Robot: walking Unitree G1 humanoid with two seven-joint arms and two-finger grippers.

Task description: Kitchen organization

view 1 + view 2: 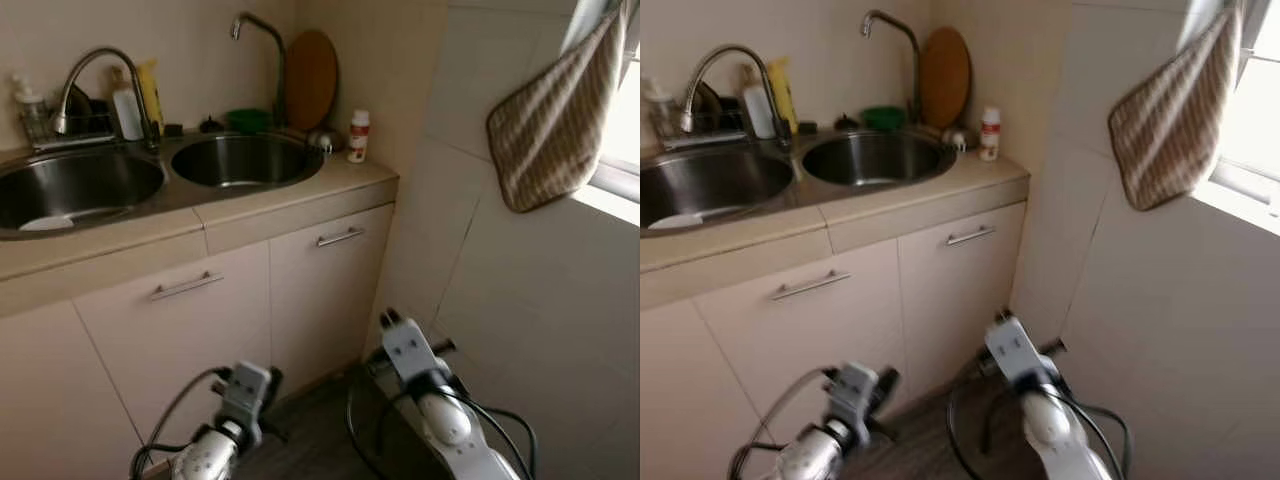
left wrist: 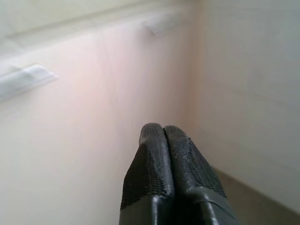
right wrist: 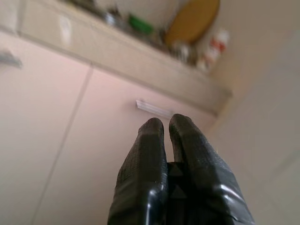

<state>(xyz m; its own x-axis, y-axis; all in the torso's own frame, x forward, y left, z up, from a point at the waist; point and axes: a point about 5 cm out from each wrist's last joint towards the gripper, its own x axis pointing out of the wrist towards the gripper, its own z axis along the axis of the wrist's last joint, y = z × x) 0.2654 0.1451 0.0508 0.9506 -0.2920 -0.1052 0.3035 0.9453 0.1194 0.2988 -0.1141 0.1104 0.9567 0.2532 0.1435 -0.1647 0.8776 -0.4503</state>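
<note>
A beige counter (image 1: 300,195) holds a double steel sink (image 1: 245,160) with two taps (image 1: 100,60). Behind the basins stand a yellow bottle (image 1: 150,92), a white bottle (image 1: 126,105), a green bowl (image 1: 246,119), a round wooden board (image 1: 311,78) and a small white bottle with a red label (image 1: 358,136). Both arms hang low in front of the cupboard doors. My left gripper (image 2: 163,132) is shut and empty, facing a door. My right gripper (image 3: 166,123) is also shut and empty, pointing up at the handle (image 3: 153,108) of the right door.
Two cupboard doors with bar handles (image 1: 186,286) (image 1: 340,237) sit under the counter. A tiled wall (image 1: 520,300) closes the right side, with a striped cloth (image 1: 555,120) hanging by the window. A white dish (image 1: 45,222) lies in the left basin. Dark floor (image 1: 310,430) runs below.
</note>
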